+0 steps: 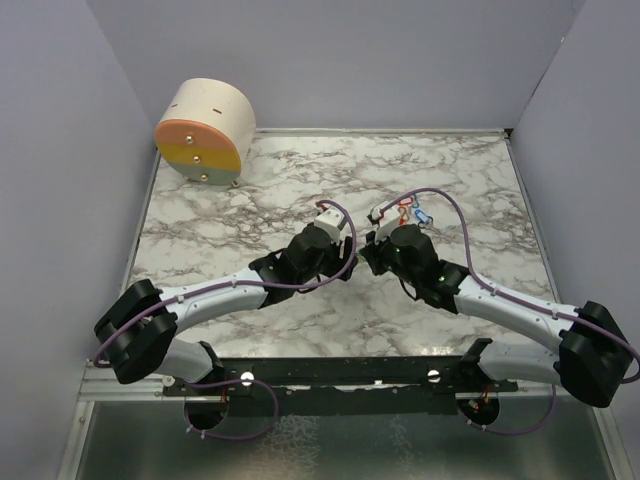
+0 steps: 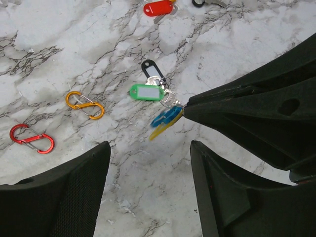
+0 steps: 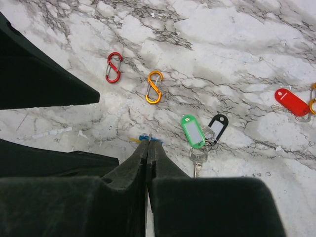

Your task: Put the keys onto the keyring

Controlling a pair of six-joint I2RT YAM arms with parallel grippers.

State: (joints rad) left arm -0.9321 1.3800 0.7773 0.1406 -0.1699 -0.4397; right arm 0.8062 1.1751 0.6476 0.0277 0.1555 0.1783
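Note:
My right gripper (image 3: 149,142) is shut on a thin sliver of metal, seemingly the keyring. A blue tag (image 2: 166,115) and a yellow tag (image 2: 160,130) hang blurred just below its tip (image 2: 185,105). Keys with a green tag (image 3: 192,131) and a black tag (image 3: 217,126) lie on the marble beside that tip; whether they join the held piece I cannot tell. A red-tagged key (image 3: 291,101) lies farther right. My left gripper (image 2: 149,144) stands open just short of the hanging tags, nothing between its fingers.
A red carabiner (image 3: 114,67) and an orange carabiner (image 3: 154,87) lie on the marble table (image 1: 250,210) beyond the grippers. A cream drum with an orange, yellow and green face (image 1: 205,130) stands at the back left corner. Grey walls enclose the table.

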